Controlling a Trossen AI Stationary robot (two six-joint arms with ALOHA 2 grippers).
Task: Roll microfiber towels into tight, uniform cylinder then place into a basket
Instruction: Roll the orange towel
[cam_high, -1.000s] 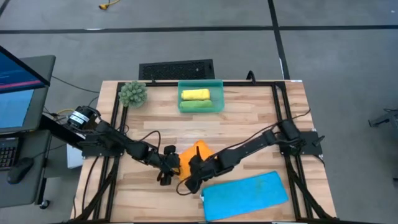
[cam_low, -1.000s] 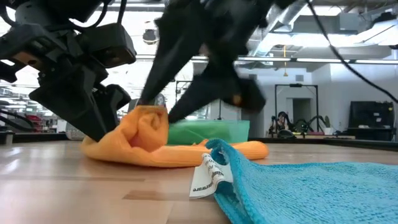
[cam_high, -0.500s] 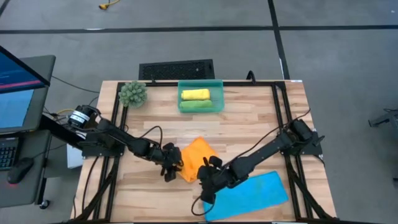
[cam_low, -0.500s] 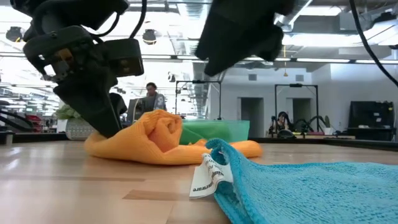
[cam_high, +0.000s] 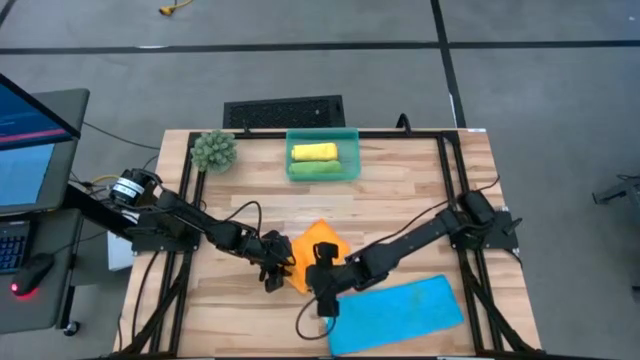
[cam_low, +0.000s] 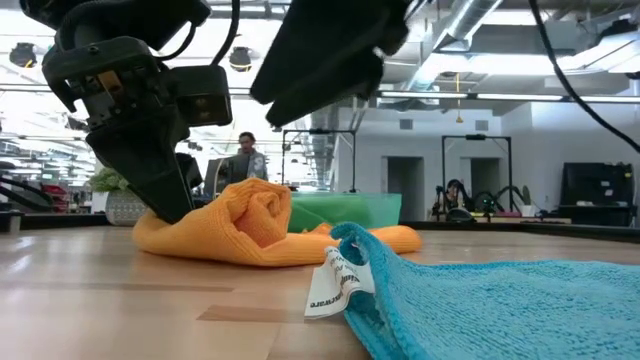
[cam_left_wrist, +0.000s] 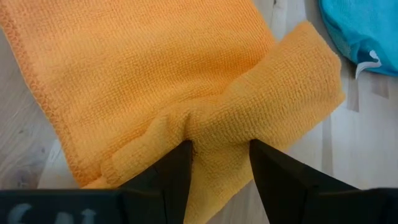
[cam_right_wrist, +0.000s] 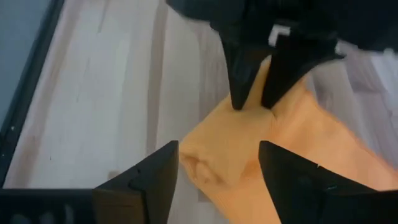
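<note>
high view: right fingers (cam_high: 322, 283), spread apart, moved back beside orange towel (cam_high: 315, 252).

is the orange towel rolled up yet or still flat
Partly rolled. One end of the orange towel is bunched into a loose curl where the left gripper pinches it; the rest lies flat on the table.

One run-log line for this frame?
left gripper: shut on orange towel | right gripper: open above it | basket: yellow, green rolls | blue towel: flat
</note>
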